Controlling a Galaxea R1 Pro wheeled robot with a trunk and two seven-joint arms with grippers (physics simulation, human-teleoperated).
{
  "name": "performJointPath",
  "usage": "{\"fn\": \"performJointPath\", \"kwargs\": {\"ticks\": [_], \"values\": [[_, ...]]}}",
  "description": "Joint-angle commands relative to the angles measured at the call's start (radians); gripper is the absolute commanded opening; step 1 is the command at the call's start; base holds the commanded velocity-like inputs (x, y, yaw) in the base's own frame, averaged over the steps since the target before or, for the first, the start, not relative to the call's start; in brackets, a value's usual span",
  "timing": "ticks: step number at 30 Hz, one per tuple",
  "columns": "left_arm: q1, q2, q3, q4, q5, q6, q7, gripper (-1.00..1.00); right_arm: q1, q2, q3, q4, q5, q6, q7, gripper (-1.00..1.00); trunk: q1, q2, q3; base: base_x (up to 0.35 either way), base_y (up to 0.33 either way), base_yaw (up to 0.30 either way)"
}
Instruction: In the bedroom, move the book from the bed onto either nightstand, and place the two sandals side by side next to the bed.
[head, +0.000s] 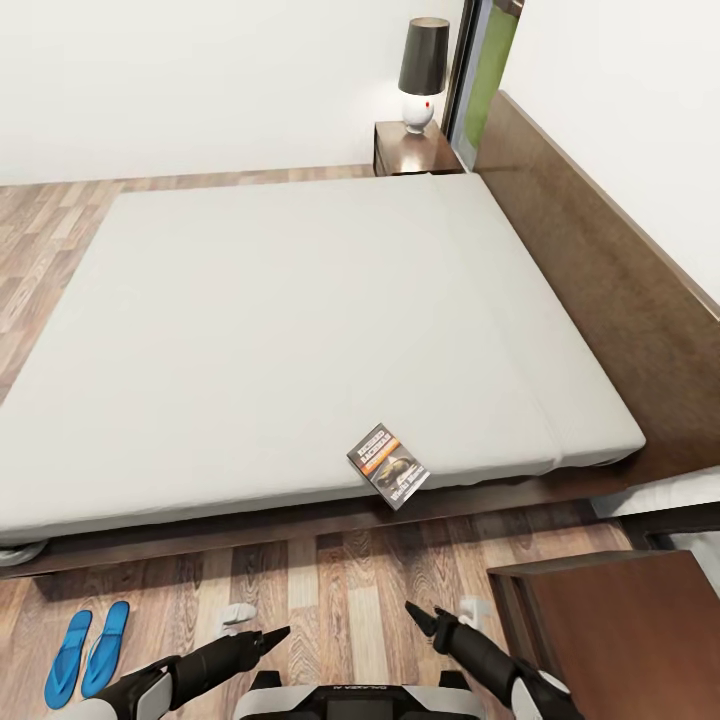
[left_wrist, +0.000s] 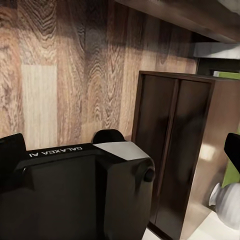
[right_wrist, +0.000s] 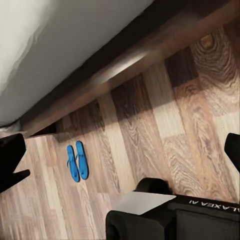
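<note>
Rendering bright, even and sharp; casting a dark shadow under the low dark-brown wooden bed frame (head: 300, 520); stretching toward edges.

Setting: a bedroom in a home. Evidence: a large low bed (head: 300, 330) with a dark brown wooden frame, a long headboard (head: 610, 270) and a bare off-white mattress (no bedding on it). Beside the headboard's far end, a dark wooden nightstand (head: 400, 155) carries a table lamp (head: 422, 75) with a dark shade and white base. A second dark cabinet (head: 620, 630) stands at the near side of the bed. Floor (head: 330, 590): mixed-tone wood planks. Walls plain white. A dark-framed window strip (head: 485, 70) shows green outside. Domestic items: blue flip-flops (head: 87, 650) on the floor, a paperback (head: 389, 466) on the mattress edge.
</note>
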Motion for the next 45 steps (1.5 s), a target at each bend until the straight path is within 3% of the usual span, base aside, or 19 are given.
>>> {"fn": "performJointPath", "kwargs": {"ticks": [1,5,7,16,19,22,25,26,29,32,33,45], "values": [[0.000,0.001,-0.009,0.000,0.007,-0.004,-0.002,1.00,-0.001,0.005,-0.006,0.000,-0.034,0.003,0.006,1.00,0.000,-0.001,-0.001,0.000,0.000,0.000],[0.000,0.001,-0.009,0.000,0.007,-0.004,-0.002,1.00,-0.002,0.019,-0.003,-0.001,-0.121,-0.004,0.007,1.00,0.000,-0.001,-0.001,0.000,0.000,0.000],[0.000,0.001,-0.009,0.000,0.007,-0.004,-0.001,1.00,-0.003,0.023,-0.002,-0.002,-0.142,-0.007,0.007,1.00,0.000,-0.001,-0.001,0.000,0.000,0.000],[0.000,0.000,-0.011,0.000,0.007,-0.004,-0.001,1.00,-0.005,0.043,0.001,-0.002,-0.167,-0.007,0.006,1.00,0.000,-0.001,-0.001,0.000,0.000,0.000],[0.000,0.000,-0.011,0.000,0.007,-0.004,-0.001,1.00,-0.006,0.045,0.001,-0.001,-0.194,0.000,0.007,1.00,0.000,-0.001,-0.001,0.000,0.000,0.000],[0.000,0.000,-0.011,0.000,0.007,-0.004,-0.001,1.00,-0.007,0.046,0.001,-0.002,-0.260,0.005,0.010,1.00,0.000,-0.001,-0.001,0.000,0.000,0.000],[0.000,0.000,-0.011,0.000,0.007,-0.005,-0.001,1.00,-0.008,0.047,0.003,-0.002,-0.376,0.036,0.014,1.00,0.000,-0.001,-0.001,0.000,0.000,0.000],[0.000,-0.001,-0.011,0.000,0.007,-0.005,-0.001,1.00,-0.008,0.047,0.004,-0.002,-0.397,0.051,0.014,1.00,0.000,-0.001,-0.001,0.000,0.000,0.000],[0.000,-0.002,-0.011,0.000,0.007,-0.005,-0.001,1.00,-0.033,0.047,0.005,-0.004,-0.477,0.154,0.024,1.00,0.000,-0.001,-0.001,0.000,0.000,0.000],[0.000,-0.003,-0.012,0.000,0.007,-0.005,-0.001,1.00,-0.061,0.046,0.005,-0.003,-0.517,0.218,0.046,1.00,0.000,-0.001,-0.001,0.000,0.000,0.000],[0.000,-0.004,-0.012,0.000,0.007,-0.005,-0.001,1.00,-0.075,0.046,0.006,-0.003,-0.543,0.256,0.083,1.00,0.000,-0.001,-0.001,0.000,0.000,0.000],[0.000,-0.007,-0.012,0.000,0.008,-0.005,-0.001,1.00,-0.081,0.047,0.007,-0.003,-0.554,0.272,0.159,1.00,0.000,-0.001,-0.001,0.000,0.000,0.000]]}}
